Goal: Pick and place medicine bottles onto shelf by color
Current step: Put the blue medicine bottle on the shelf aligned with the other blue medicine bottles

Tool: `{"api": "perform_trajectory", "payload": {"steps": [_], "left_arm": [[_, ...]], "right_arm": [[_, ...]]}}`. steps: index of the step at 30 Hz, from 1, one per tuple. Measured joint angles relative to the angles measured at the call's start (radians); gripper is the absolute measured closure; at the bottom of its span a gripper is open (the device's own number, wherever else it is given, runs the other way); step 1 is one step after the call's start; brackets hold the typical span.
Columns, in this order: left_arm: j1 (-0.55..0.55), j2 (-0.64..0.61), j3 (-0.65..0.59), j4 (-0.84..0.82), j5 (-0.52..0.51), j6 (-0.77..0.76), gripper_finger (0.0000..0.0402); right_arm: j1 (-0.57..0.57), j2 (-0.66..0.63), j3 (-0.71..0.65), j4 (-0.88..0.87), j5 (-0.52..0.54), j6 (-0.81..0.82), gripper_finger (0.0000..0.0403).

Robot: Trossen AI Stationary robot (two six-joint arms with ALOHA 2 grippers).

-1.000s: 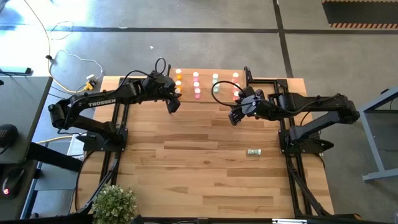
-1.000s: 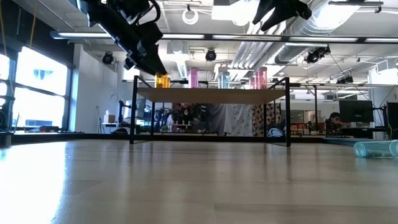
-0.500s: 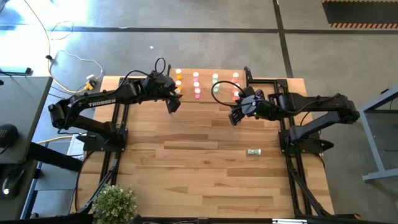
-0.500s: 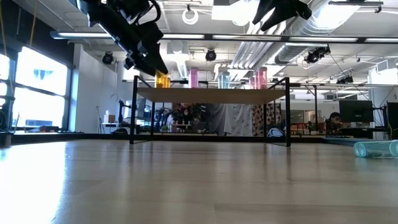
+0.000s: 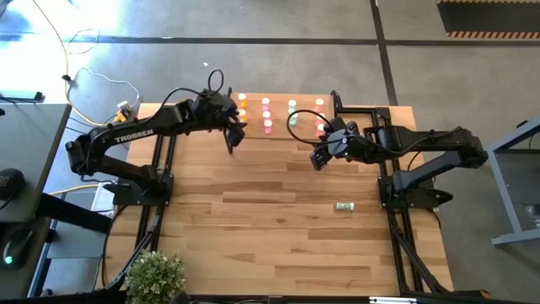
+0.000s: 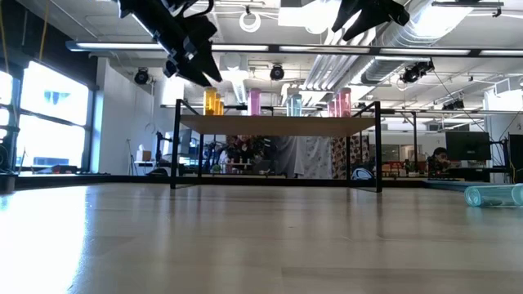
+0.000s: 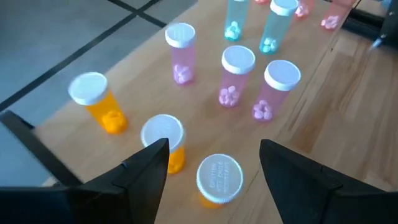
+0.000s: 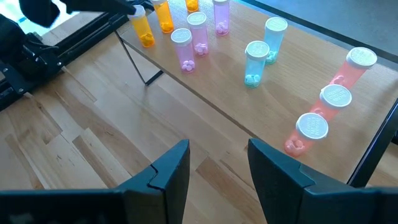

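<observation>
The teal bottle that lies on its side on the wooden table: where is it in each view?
High view: the teal lying bottle is right of centre, before the right arm's base.
Low view: at the far right edge.
Left wrist view: not in it.
Right wrist view: not in it.
Shared landmark: the light-wood shelf on black legs.

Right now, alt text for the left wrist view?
The open left gripper hovers over three orange bottles at the end of the shelf, holding nothing. Beyond them stand three pink bottles and two teal bottles, all upright with white caps.
</observation>
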Motion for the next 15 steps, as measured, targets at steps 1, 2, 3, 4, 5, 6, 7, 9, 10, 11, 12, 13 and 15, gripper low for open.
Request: {"api": "perform_trajectory", "payload": {"steps": [1,2,3,4,5,6,7,9,10,11,12,13,15], "left_arm": [[0.0,0.0,0.02,-0.03,-0.002,0.007,0.0158],[0.0,0.0,0.046,-0.063,-0.002,0.014,0.0158],[0.0,0.0,0.076,-0.095,-0.003,0.021,0.0158],[0.0,-0.002,0.106,-0.126,-0.003,0.028,0.0158],[0.0,-0.006,0.132,-0.155,-0.003,0.035,0.0158],[0.0,-0.011,0.156,-0.176,-0.004,0.035,0.0158],[0.0,-0.016,0.176,-0.183,-0.005,0.035,0.0158],[-0.004,-0.034,0.195,-0.181,0.013,0.035,0.0158],[-0.006,-0.047,0.196,-0.182,0.03,0.035,0.0158],[-0.01,-0.061,0.196,-0.182,0.046,0.034,0.0158],[-0.017,-0.077,0.191,-0.181,0.064,0.025,0.0158],[-0.027,-0.097,0.18,-0.179,0.082,0.014,0.0158],[-0.052,-0.136,0.149,-0.167,0.118,-0.005,0.0158]], "right_arm": [[0.0,0.0,0.0,0.0,-0.002,0.0,0.0249],[0.0,0.0,0.0,0.0,-0.01,0.004,0.0249],[0.002,0.0,0.0,0.0,-0.023,0.013,0.0249],[0.003,0.0,0.0,0.0,-0.041,0.02,0.0249],[0.003,0.0,0.0,0.0,-0.062,0.029,0.0249],[0.003,0.0,0.0,0.0,-0.087,0.038,0.0249],[0.003,0.0,0.0,0.0,-0.114,0.045,0.0249],[0.003,0.0,0.0,0.0,-0.172,0.058,0.0249],[0.003,0.0,0.0,-0.001,-0.197,0.072,0.0249],[0.003,0.0,0.0,-0.002,-0.22,0.098,0.0249],[0.003,0.0,0.0,-0.006,-0.24,0.134,0.0249],[0.003,0.0,0.0,-0.014,-0.26,0.175,0.0249],[0.003,0.0,0.0,-0.04,-0.292,0.26,0.0249]]}}
